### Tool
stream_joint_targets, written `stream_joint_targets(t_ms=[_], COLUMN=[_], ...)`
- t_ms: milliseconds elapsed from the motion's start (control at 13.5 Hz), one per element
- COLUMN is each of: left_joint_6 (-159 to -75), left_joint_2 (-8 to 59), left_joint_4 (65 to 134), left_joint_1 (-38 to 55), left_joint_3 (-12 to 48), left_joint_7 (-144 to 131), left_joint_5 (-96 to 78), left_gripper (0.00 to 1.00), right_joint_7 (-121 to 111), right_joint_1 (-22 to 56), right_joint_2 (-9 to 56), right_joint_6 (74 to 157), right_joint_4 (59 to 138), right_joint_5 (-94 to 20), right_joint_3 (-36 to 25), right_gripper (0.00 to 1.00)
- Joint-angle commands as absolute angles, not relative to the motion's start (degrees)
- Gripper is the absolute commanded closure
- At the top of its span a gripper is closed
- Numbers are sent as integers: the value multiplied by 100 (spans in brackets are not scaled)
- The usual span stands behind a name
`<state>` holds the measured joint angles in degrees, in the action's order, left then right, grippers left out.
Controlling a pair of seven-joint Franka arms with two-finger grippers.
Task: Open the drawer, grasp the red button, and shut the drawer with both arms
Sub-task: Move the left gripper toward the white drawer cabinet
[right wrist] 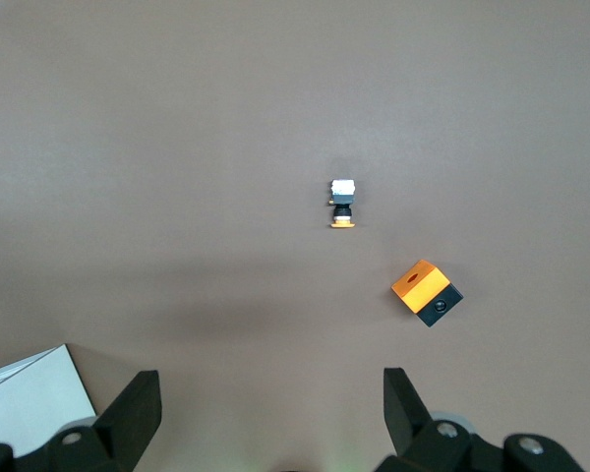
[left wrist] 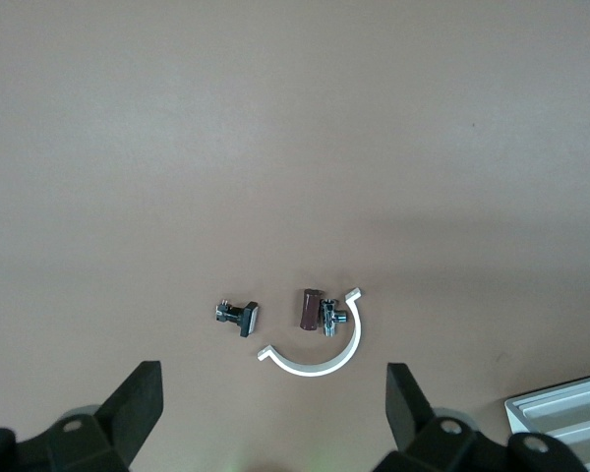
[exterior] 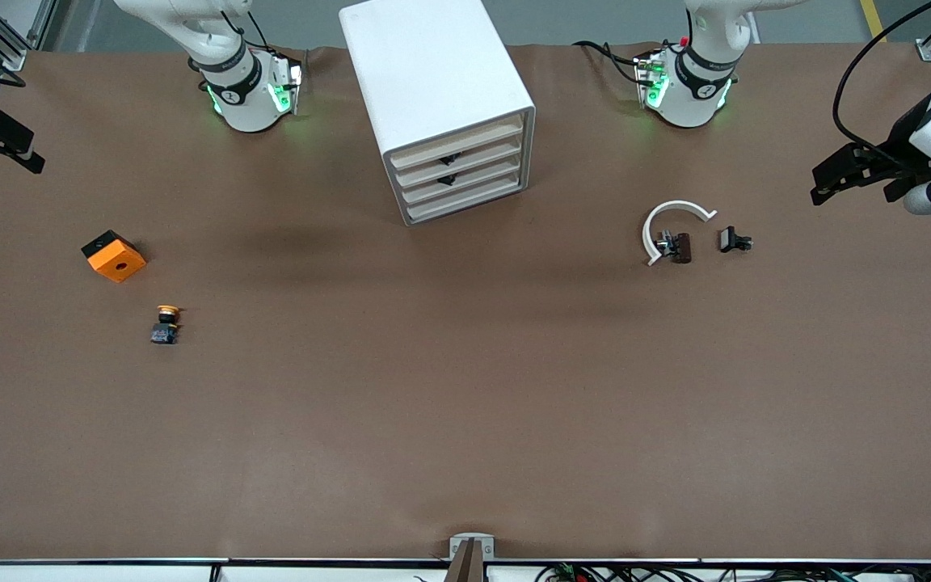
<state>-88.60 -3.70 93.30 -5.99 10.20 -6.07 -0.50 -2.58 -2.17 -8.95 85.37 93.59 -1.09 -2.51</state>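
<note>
The white cabinet stands at the table's middle, near the arms' bases. Its four beige drawer fronts are all shut; small dark shapes show at the two upper fronts. The red-capped button is not in view. My left gripper hovers open and empty over the left arm's end of the table; its wrist view shows the fingers wide apart and a cabinet corner. My right gripper hovers open and empty over the right arm's end, fingers wide apart, with a cabinet corner in its view.
An orange cube with a hole and an orange-yellow capped button lie toward the right arm's end. A white C-shaped ring, a brown cylinder piece and a small black clip lie toward the left arm's end.
</note>
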Motion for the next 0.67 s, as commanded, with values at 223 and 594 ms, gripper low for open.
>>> stream_joint_targets(t_ms=[223,594], left_joint_6=[-8736,-8736], left_joint_2=[-63,491], left_joint_4=[8878,8859], left_joint_1=[-624,-537], left_joint_3=[1046,1072], left_joint_7=[-466,-483], left_joint_5=[44,26], left_gripper=[0,0], right_joint_7=[-264,-272], right_joint_1=[-246,-246], right_joint_2=[-958,-958], right_joint_6=[8481,8490], right_joint_4=[9343,9343], right_joint_5=[-132,-132], right_joint_3=[-246,-246], right_gripper=[0,0])
